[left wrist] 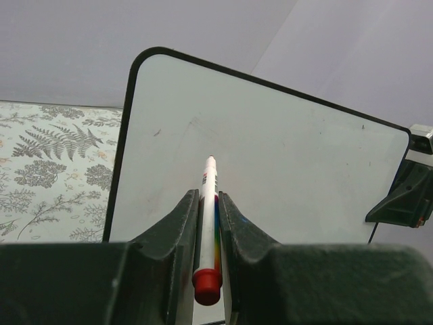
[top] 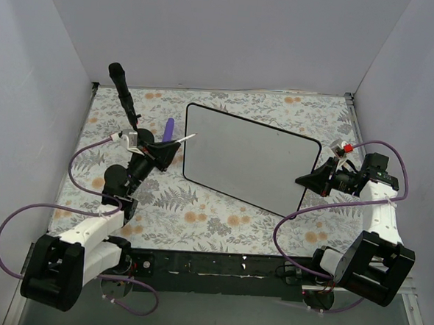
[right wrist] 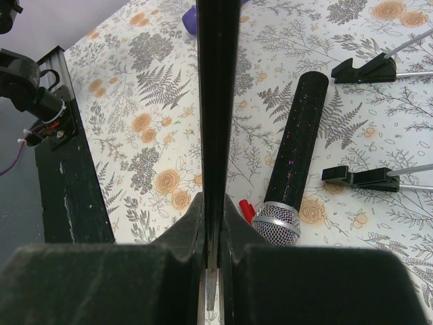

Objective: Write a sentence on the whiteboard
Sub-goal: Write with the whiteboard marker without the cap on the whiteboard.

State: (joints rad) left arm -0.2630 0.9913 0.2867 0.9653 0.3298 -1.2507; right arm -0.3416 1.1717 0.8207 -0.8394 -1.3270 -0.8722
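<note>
Nearest, on the tabletop (top: pixel 199 220) in front of the whiteboard (top: pixel 246 161), the two arms rise from their bases. The left arm (top: pixel 87 232) bends up and forward toward the whiteboard's left edge. Its jaws are closed tight on a marker (left wrist: pixel 208 230), held lengthwise with the red end back toward the wrist and the pale tip aimed at the board's face. That lengthwise grip suits drawing strokes. The tip sits over the left part of the board, but whether it touches cannot be told.

The right arm (top: pixel 379 217) folds inward from the other side. Its jaws are clamped on the whiteboard's right edge, which the right wrist view shows edge-on between them. This is probably to steady the board against the push of the marker. The board seems tilted up off the tabletop, though how steeply is unclear. Its glossy face looks blank, so I judge the writing not yet begun.

Just left of the whiteboard lies a small purple object (top: pixel 168 128), and on the tabletop beneath the raised board a black microphone (top: pixel 124 92), both clear of the work.
</note>
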